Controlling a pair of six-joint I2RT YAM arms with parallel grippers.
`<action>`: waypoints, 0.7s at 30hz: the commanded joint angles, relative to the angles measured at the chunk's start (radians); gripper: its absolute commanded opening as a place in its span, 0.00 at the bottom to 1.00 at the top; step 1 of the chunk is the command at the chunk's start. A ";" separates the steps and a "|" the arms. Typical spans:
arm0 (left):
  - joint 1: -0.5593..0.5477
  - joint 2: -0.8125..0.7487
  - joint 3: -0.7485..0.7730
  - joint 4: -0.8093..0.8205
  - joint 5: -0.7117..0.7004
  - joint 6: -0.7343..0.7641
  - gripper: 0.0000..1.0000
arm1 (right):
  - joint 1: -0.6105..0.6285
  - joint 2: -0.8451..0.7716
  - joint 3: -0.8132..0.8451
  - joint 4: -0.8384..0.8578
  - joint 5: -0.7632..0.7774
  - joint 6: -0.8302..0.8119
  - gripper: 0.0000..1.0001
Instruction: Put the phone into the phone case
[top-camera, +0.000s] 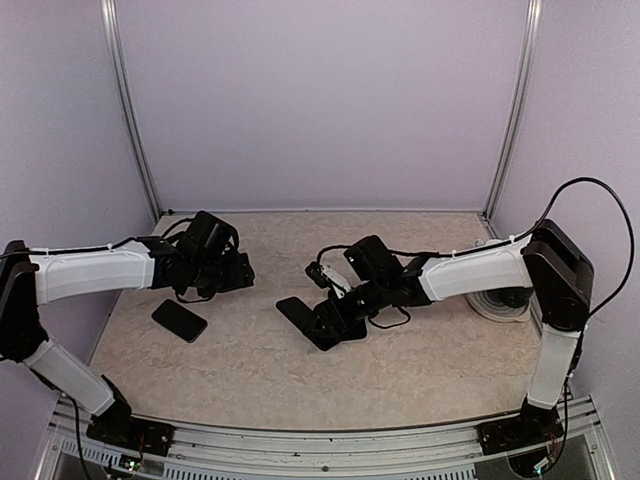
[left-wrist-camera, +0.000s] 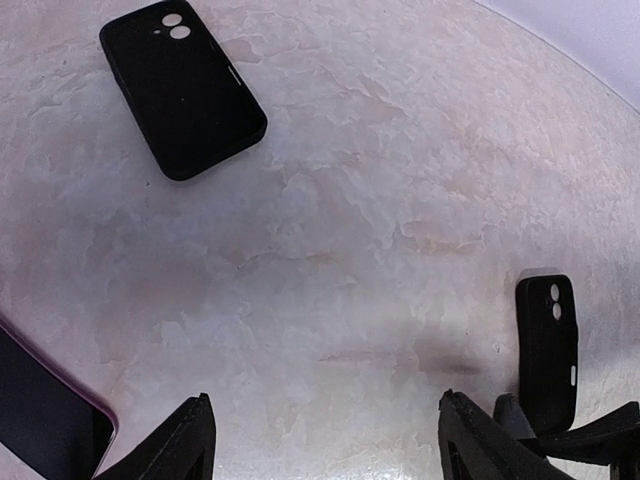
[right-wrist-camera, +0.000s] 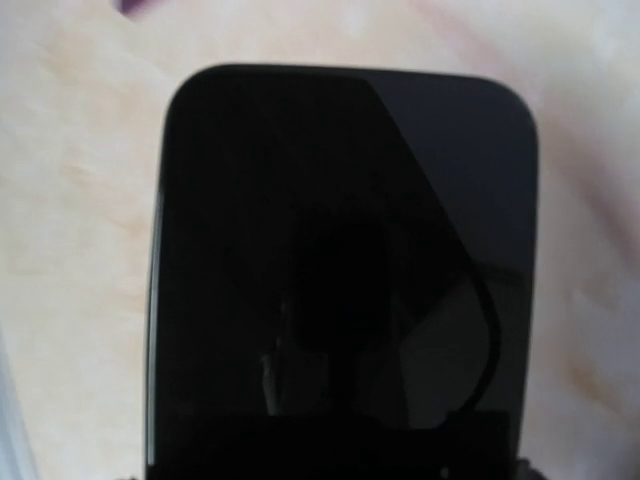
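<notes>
My right gripper (top-camera: 336, 315) is shut on the near end of a black glossy phone (top-camera: 298, 315), held low over the middle of the table. The phone's dark screen (right-wrist-camera: 340, 250) fills the right wrist view and hides the fingers. A black phone case (left-wrist-camera: 185, 85) with two camera holes lies flat on the table. In the top view it is hidden under the phone and right gripper. A second black phone-like slab (top-camera: 180, 320) lies at the left (left-wrist-camera: 545, 345). My left gripper (top-camera: 218, 283) hovers open and empty (left-wrist-camera: 325, 400) between them.
A dark glossy slab corner (left-wrist-camera: 40, 420) with a pale edge pokes in at the bottom left of the left wrist view. A white round object (top-camera: 497, 303) sits by the right wall. Purple walls with metal posts close the back and sides.
</notes>
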 joint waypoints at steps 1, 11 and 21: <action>-0.003 -0.033 0.036 0.017 -0.023 0.011 0.76 | -0.039 -0.110 -0.038 0.202 -0.160 0.014 0.48; -0.011 -0.015 0.044 0.038 -0.017 -0.003 0.76 | -0.144 -0.259 -0.166 0.377 -0.319 0.075 0.48; 0.004 -0.008 0.164 0.088 0.212 0.072 0.91 | -0.140 -0.314 -0.148 0.135 0.024 -0.167 0.47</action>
